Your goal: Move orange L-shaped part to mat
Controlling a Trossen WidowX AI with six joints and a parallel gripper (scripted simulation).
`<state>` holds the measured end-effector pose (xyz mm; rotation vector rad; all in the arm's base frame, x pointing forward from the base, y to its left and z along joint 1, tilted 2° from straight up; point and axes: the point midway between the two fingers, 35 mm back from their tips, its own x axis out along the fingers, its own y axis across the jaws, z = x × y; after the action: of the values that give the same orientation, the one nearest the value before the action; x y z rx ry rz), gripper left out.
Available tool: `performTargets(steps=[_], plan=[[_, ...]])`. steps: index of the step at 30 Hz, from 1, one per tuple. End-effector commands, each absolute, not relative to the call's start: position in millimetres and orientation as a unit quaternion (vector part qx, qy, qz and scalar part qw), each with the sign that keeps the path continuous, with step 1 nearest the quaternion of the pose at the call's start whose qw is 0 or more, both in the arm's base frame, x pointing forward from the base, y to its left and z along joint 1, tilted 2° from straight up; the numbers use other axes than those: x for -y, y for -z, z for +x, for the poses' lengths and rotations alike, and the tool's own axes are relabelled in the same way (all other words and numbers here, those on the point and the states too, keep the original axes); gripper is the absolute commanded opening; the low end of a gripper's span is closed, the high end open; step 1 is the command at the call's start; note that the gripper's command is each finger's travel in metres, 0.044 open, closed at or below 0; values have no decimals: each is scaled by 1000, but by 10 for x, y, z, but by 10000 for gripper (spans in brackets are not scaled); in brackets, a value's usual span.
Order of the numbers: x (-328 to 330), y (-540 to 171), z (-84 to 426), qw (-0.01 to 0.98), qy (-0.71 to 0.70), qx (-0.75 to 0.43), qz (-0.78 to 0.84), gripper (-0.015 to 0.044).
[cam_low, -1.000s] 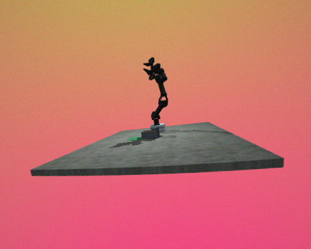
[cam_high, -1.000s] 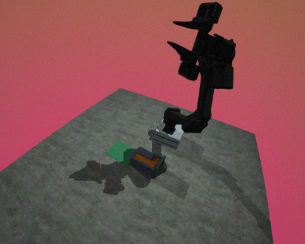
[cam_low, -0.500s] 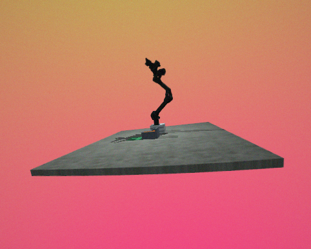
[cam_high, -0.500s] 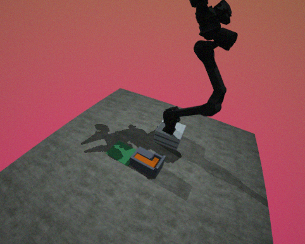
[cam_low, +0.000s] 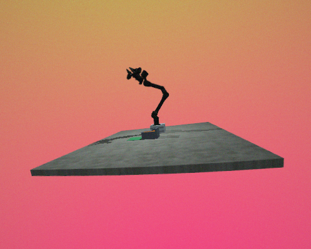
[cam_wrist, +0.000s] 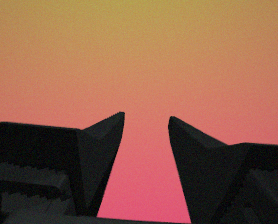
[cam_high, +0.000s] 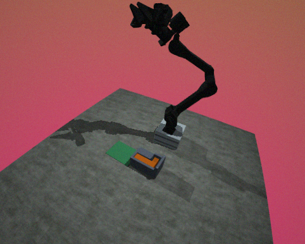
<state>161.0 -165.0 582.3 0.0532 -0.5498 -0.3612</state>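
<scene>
Descending from up here, your empty, half-closed gripper (cam_high: 136,14) could press the part's (cam_high: 146,157) wrong end.

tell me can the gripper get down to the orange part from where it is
Probably yes. The gripper hangs high over the table, part-closed and holding nothing, and nothing stands between it and the orange part, which lies exposed in the tray.

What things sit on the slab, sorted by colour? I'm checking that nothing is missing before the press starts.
Orange: 1, the L-shaped part, flush in its pocket
Grey: 1, the tray
Green: 1, the mat beside the tray
Black: 1, the arm, its claw high up and empty
Total: 4
</scene>
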Motion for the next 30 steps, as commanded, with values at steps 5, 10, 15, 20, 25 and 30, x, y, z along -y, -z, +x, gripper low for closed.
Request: performTargets(steps=[5,10,15,20,25,30], plan=[[1915,-4837,2535,962,154,129,184,180],[1728,-4067,3062,958,136,-3,252,180],[1285,-3240,3416,940,113,-158,279,180],[689,-2428,3495,905,83,-325,260,180],[49,-1680,3236,845,44,-498,189,180],[-463,-1097,2641,749,1,-660,57,180]])
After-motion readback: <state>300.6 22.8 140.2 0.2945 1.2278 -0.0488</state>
